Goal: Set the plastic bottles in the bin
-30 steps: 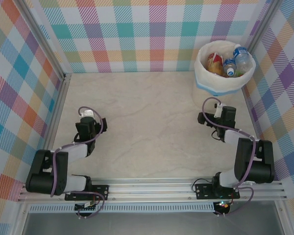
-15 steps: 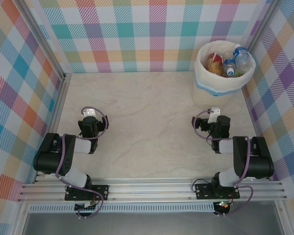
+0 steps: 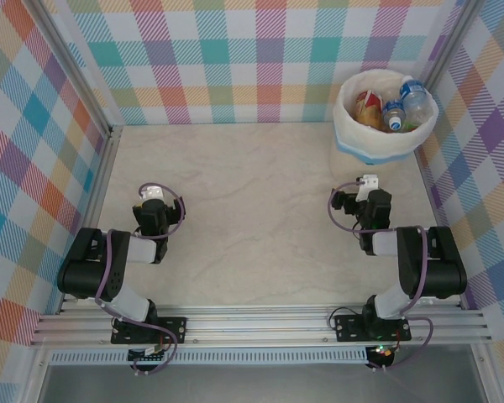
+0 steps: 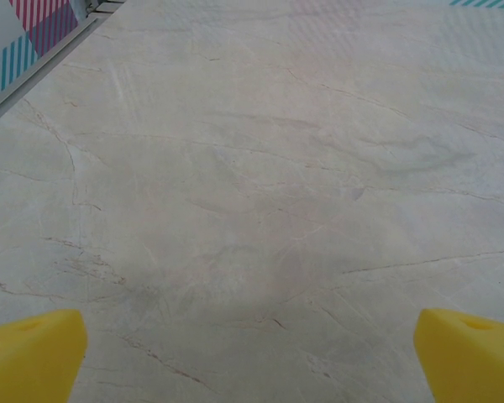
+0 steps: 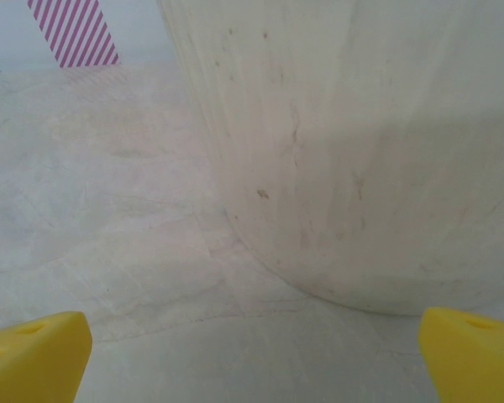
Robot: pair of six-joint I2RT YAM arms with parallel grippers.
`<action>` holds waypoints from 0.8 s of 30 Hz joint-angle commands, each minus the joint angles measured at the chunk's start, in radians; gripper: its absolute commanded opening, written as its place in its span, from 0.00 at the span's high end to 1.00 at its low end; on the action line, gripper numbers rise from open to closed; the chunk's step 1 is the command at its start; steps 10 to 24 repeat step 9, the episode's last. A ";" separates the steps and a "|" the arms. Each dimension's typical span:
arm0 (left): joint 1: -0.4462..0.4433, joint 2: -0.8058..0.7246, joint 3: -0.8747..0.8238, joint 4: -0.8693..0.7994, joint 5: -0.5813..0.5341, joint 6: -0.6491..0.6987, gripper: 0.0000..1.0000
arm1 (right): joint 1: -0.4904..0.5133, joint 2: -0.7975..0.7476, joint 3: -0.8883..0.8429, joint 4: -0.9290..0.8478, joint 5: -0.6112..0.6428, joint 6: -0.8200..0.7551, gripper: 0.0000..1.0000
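Note:
The cream-white bin (image 3: 378, 138) stands at the far right corner of the table, with a light blue band high on its wall. Inside it lie several plastic bottles (image 3: 393, 109), among them a clear one with a blue cap (image 3: 416, 96) and an orange-labelled one (image 3: 368, 109). My right gripper (image 3: 370, 186) hovers above the table just in front of the bin, whose wall (image 5: 353, 151) looms close in the right wrist view. Its yellow fingertips (image 5: 34, 353) stand wide apart with nothing between them. My left gripper (image 3: 152, 198) rests at the left, open over bare tabletop, its fingertips (image 4: 29, 357) far apart.
Checked walls enclose the marble-look table (image 3: 244, 218) on three sides. A metal rail (image 3: 97, 210) runs along the left edge. The aluminium mounting beam (image 3: 260, 323) with both arm bases crosses the near edge.
Both arms shifted slightly over the past second. The right gripper moved slightly left and rose a little; the left gripper moved only slightly. Little moved in the last half second.

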 commanded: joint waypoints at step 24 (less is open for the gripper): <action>-0.003 -0.003 0.014 0.029 -0.001 -0.010 0.00 | -0.002 -0.009 -0.005 -0.022 0.004 0.001 0.00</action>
